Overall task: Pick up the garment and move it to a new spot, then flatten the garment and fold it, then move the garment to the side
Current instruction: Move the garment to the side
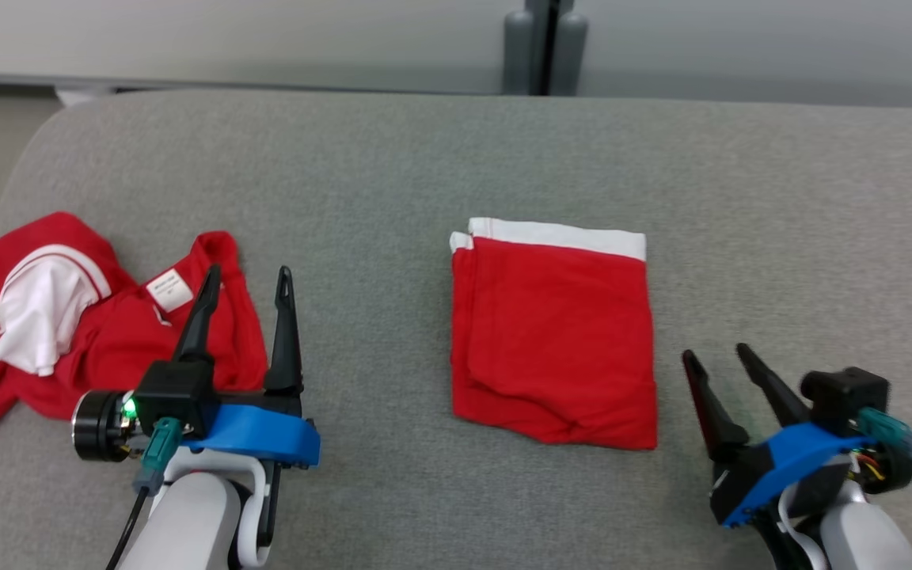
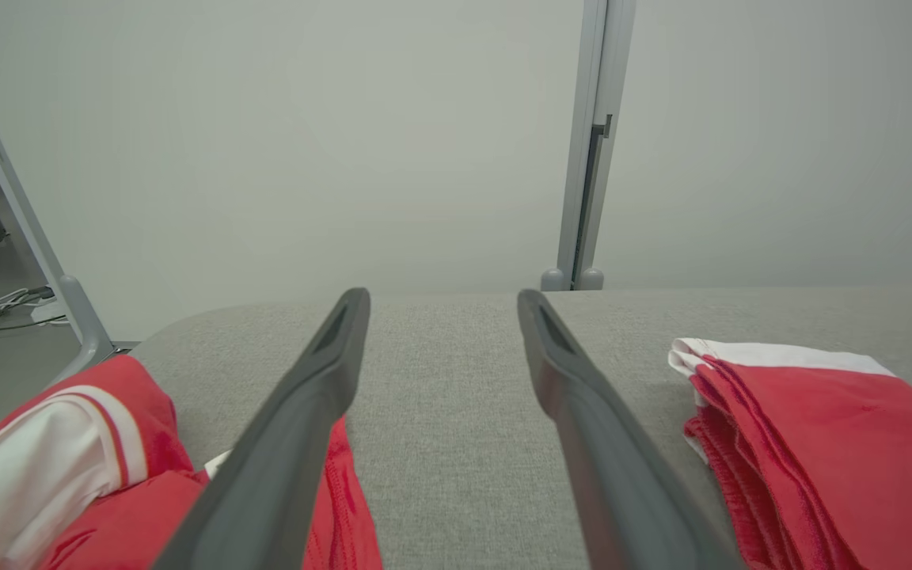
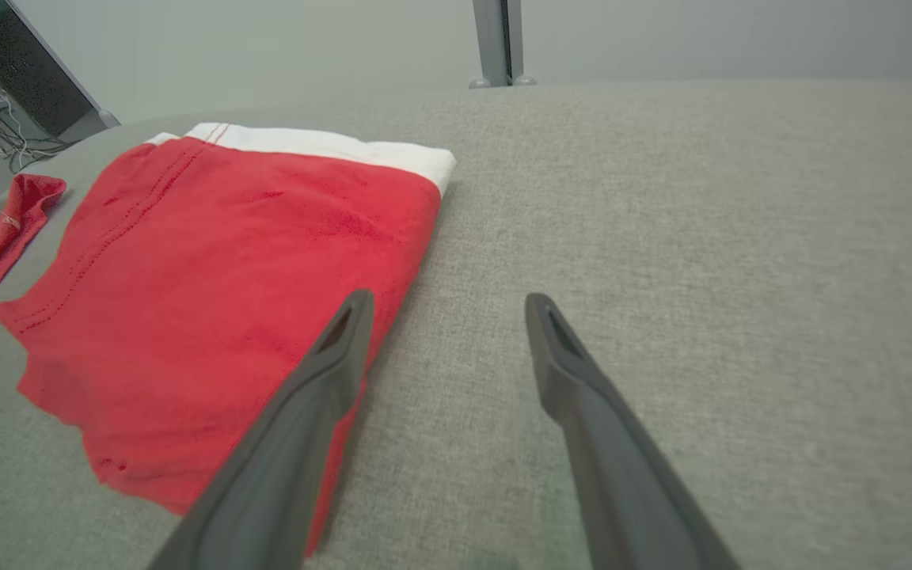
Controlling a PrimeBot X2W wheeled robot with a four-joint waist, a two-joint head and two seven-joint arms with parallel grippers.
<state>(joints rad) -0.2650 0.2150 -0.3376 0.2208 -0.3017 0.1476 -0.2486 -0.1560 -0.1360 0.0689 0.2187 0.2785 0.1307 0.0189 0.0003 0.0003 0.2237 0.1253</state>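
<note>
Two garments: a folded garment [image 1: 555, 340], red with a white band, and a crumpled garment [image 1: 44, 332], red and white, both on the grey cloth-covered counter [image 1: 456, 150].
Folded garment from the jaws: just left of the right jaws and slightly ahead of them; well off to the right of the left jaws.
Long axis: the fold is close to square, a little longer in the direction both pairs of jaws point, with the white band at the far end.
Crumpled garment from the jaws: beneath and to the left of the left jaws, its right edge under the left finger [image 2: 298, 427].
Left jaws: spread wide, holding nothing.
Right jaws: spread wide, holding nothing, clear of the cloth.
Nearer arm: the right arm [image 1: 860, 530] for the folded piece, the left arm [image 1: 187, 514] for the crumpled one.
Arm pose: both forearms rise from the near edge; the left fingers point straight ahead, the right fingers lean leftward toward the fold.
Likely step: folding looks finished, so moving the folded piece aside seems to remain.
Next move calls for: the right jaws shifting left over the fold's near right edge and pinching all its layers together.
</note>
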